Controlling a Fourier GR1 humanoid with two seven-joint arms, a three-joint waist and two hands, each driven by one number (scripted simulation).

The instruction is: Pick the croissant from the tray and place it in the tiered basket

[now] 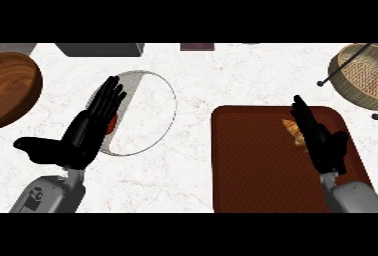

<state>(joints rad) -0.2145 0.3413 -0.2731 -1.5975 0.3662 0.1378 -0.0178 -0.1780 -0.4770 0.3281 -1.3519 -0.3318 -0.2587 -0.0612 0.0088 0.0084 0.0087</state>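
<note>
A golden-brown croissant (pixel 294 133) lies on the dark red tray (pixel 255 165), toward its upper right part. My right hand (pixel 322 141) stands edge-on just right of the croissant, fingers straight and open, partly hiding it. The woven tiered basket (pixel 359 75) with its dark wire frame sits at the far right, cut by the view's edge. My left hand (pixel 85 131) rests open at the left, fingers up, over a round grey mesh.
A round grey mesh (pixel 148 112) with a red item (pixel 111 124) mostly hidden under my left hand lies left of the tray. A wooden bowl (pixel 16 85) sits at the far left. Grey and dark boxes (pixel 100 48) line the back edge.
</note>
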